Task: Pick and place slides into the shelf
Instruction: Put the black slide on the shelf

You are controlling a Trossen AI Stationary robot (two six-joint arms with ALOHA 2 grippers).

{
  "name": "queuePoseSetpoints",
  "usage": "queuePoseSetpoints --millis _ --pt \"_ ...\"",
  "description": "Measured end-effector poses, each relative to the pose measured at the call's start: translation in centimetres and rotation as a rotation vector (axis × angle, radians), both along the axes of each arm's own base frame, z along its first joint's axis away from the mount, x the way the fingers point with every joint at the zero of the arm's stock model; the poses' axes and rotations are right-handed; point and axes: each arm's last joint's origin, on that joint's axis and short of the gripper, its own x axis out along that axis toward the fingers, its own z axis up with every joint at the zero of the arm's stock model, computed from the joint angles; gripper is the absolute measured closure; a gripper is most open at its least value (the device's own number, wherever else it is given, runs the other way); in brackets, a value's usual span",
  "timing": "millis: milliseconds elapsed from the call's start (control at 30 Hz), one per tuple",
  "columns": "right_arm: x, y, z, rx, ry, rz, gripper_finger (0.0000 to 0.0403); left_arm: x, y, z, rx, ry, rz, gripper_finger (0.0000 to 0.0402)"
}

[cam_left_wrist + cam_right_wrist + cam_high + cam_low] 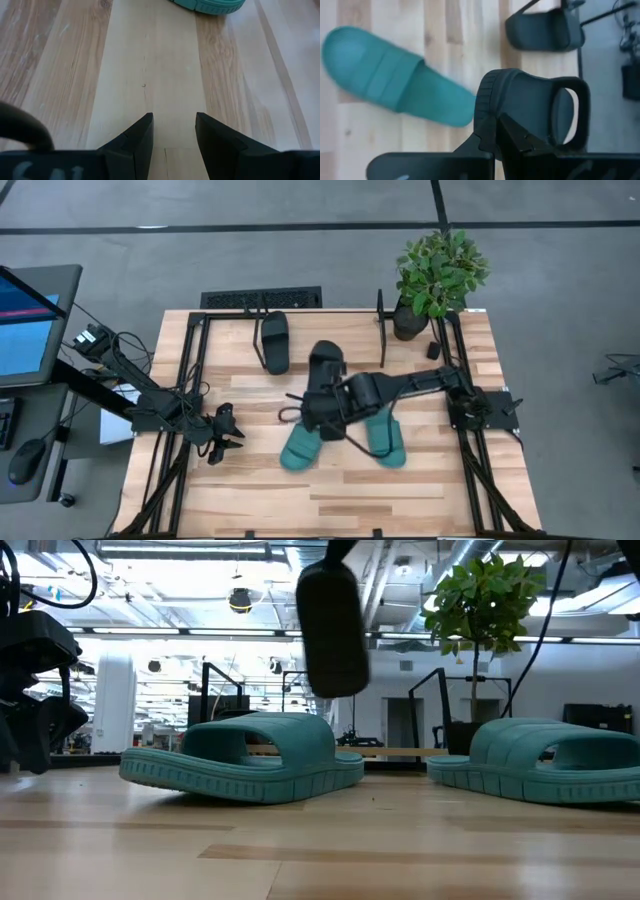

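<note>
Two teal slides lie sole-down on the table, one [300,448] [250,755] left of the other [385,438] [545,760]. One black slide [273,340] [545,30] rests on the shelf [380,330] at the far edge. A second black slide [326,365] [333,630] [530,105] hangs in my right gripper [322,402] [507,135], above the table's middle, between the teal pair and the shelf. My left gripper [225,438] [173,120] is open and low over bare wood near the left teal slide [210,5]. My right gripper pinches the black slide between its two fingers at the thick sole edge [487,107], beside the strap opening [565,115]. The fingers point down from above. The slide is lifted clear of the table and hangs on end, well above the teal slides.
A potted plant [440,275] stands at the far right corner, just right of the shelf. Black arm-mount frames [185,380] [465,390] run along both sides of the table. A monitor [30,325] sits off the left edge. Bare wood lies along the near edge.
</note>
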Motion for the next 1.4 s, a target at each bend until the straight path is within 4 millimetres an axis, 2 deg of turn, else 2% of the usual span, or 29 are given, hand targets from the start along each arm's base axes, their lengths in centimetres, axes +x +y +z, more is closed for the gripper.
queuePoseSetpoints --millis 433,967,1167,1400 --pt "2.2 -6.1 0.5 -0.092 -0.023 0.089 0.0403 0.0 0.0 0.0 0.001 0.0 0.0 0.0267" --pt "3.5 -13.0 0.7 -0.128 -0.077 0.062 0.0403 0.0 0.0 0.0 0.001 0.001 0.0 0.0267" --pt "3.7 -15.0 0.1 -0.131 -0.071 0.06 0.0403 0.0 0.0 0.0 0.001 0.001 0.0 0.0267" --pt "3.8 -16.7 0.4 -0.14 -0.095 0.068 0.0403 0.0 0.0 0.0 0.001 0.001 0.0 0.0267"
